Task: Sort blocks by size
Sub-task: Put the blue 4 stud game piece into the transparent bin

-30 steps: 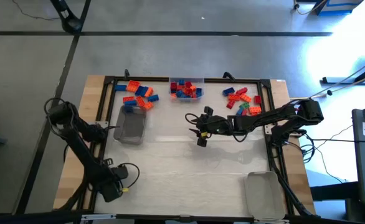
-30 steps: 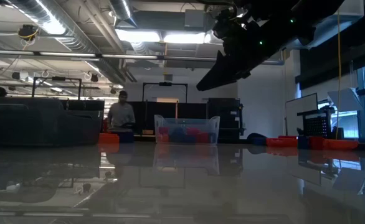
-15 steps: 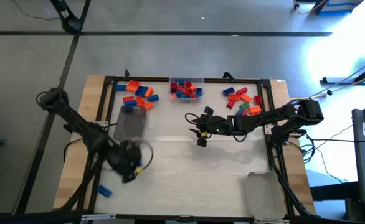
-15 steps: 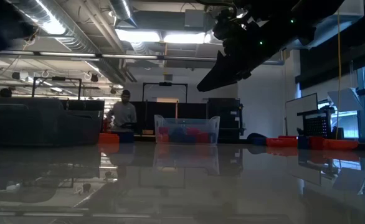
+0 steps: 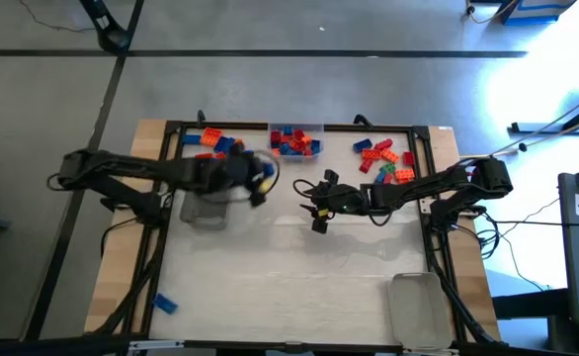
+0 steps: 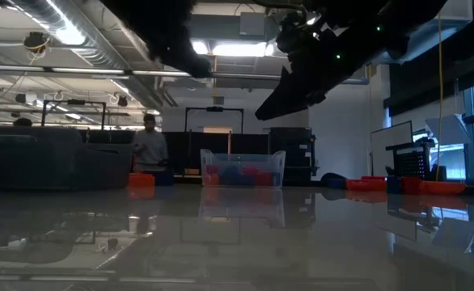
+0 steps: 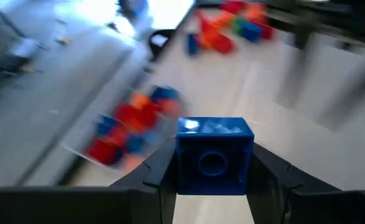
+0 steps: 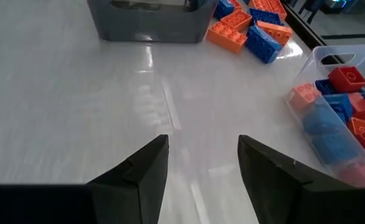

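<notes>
We see a clear tray (image 6: pixel 243 168) of red and blue blocks (image 6: pixel 235 173) across the glossy table (image 6: pixel 237 242). Two dark arms (image 6: pixel 318 56) hang overhead; a person (image 6: pixel 149 149) stands behind.

A small blue block (image 7: pixel 214 155) with one round stud facing the camera sits clamped between the left gripper's (image 5: pixel 260 178) two dark fingers, held above the table near its far edge. Loose red, orange and blue blocks lie in a pile at the far left (image 5: pixel 218 148), another pile with one green block lies at the far right (image 5: pixel 384 159), and a clear tray between them holds red and blue blocks (image 5: pixel 294 141). One blue block (image 5: pixel 165 305) lies alone on the white table top at the near left.
</notes>
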Controlling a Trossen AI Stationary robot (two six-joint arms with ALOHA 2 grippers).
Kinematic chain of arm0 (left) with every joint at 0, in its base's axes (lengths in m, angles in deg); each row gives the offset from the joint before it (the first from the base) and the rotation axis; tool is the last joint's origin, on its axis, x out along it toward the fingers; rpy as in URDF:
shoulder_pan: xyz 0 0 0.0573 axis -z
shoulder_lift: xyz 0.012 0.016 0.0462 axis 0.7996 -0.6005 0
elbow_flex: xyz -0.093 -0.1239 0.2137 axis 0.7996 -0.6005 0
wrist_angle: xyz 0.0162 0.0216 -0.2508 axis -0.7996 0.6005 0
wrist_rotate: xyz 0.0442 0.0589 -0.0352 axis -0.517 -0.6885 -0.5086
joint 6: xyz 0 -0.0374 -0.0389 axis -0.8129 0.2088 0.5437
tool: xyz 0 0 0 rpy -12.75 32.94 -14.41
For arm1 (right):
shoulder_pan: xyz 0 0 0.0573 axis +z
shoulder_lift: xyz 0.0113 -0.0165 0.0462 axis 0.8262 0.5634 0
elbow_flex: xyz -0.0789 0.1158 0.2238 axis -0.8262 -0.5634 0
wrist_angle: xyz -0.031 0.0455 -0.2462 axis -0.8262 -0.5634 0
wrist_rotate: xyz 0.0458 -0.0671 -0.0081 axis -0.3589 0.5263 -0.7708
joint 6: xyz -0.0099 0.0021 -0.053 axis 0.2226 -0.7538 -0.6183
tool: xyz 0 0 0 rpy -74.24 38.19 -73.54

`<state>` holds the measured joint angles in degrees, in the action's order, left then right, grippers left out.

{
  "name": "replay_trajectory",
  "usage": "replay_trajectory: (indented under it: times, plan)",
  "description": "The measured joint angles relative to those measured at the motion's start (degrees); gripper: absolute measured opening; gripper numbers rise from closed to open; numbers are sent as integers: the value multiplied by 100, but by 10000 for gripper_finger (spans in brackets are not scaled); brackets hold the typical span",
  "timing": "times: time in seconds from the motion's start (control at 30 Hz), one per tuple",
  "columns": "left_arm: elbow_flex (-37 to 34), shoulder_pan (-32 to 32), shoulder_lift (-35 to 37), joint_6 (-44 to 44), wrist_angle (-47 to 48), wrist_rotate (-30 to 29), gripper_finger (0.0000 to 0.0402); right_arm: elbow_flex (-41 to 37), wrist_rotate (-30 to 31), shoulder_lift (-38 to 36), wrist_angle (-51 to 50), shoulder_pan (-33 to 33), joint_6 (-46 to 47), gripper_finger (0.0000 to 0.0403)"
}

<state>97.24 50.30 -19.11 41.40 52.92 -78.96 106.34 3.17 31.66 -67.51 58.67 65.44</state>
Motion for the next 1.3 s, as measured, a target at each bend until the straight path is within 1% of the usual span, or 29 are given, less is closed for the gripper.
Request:
replay_trajectory:
  times: [0.07,0.2,0.3,0.37,0.5,0.57,0.67,0.8,0.93,1.1,1.3]
  plan:
    - [0,-493,-268,-337,-497,207,130,0,23,65,41,0,45,193]
    - [0,-1355,-924,-790,-1520,1024,131,-1,83,140,119,0,66,193]
    - [1,-1827,-1462,-980,-2279,1284,131,-4,84,142,138,0,127,193]
    - [-2,-2059,-1828,-1101,-2634,1389,131,-3,92,141,138,0,172,193]
    - [-9,-2375,-2382,-1127,-3042,1421,136,-2,173,141,111,0,178,193]
    - [-9,-2468,-2546,-1216,-3180,1423,150,-2,176,141,100,0,168,193]
    - [-9,-2547,-2618,-1247,-3223,1424,184,-2,223,141,147,0,120,193]
    - [-7,-2467,-2317,-1221,-2919,1423,222,-2,285,141,124,0,73,193]
    - [0,-2279,-1740,-1232,-2535,1428,236,-2,283,142,101,0,54,193]
    - [0,-1806,-807,-1272,-1318,1418,231,-2,281,143,102,0,14,193]
    - [0,-741,260,-1231,467,1431,228,-2,185,142,-39,0,9,193]
